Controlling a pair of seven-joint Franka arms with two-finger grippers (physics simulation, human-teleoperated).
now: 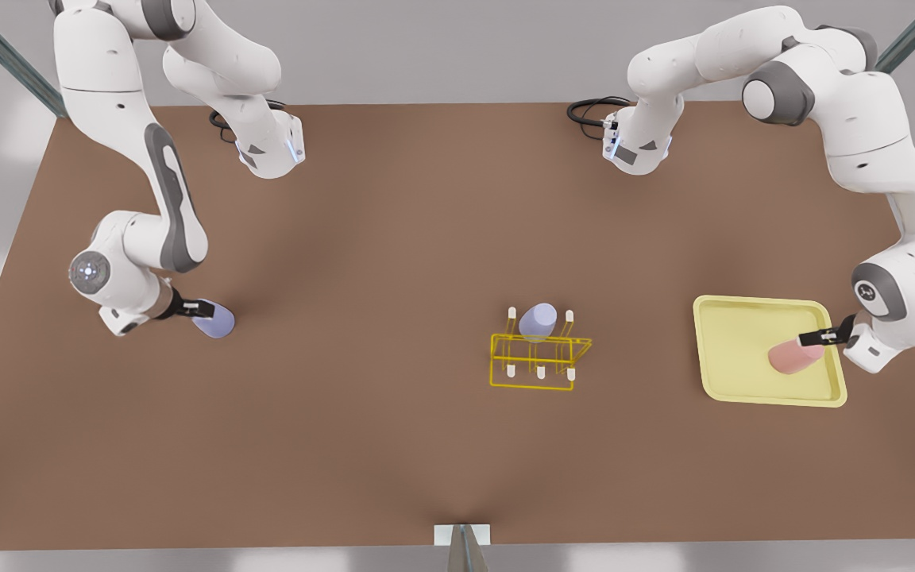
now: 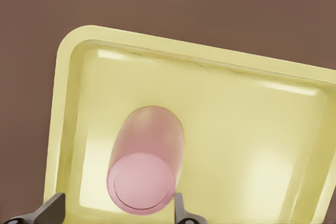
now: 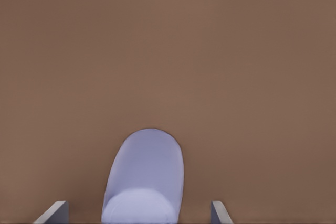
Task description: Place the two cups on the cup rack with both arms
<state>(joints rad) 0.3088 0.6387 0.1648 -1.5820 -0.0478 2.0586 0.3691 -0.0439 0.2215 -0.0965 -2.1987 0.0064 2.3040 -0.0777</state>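
the left hand [image 2: 115, 211], fingers spread, straddles the pink cup [image 2: 146, 167] in the tray [image 2: 68, 129], right of the cup rack [image 1: 538, 359]. the right hand [image 3: 139, 214], spread, flanks a lavender cup [image 3: 144, 179] far left — light, stiff, likely slick; grip mid-wall.

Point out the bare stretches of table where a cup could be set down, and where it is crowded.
Free: the table between the lavender cup and cup rack, and the rack-to-tray strip. Crowded: the tray with pink cup and left gripper; right gripper.
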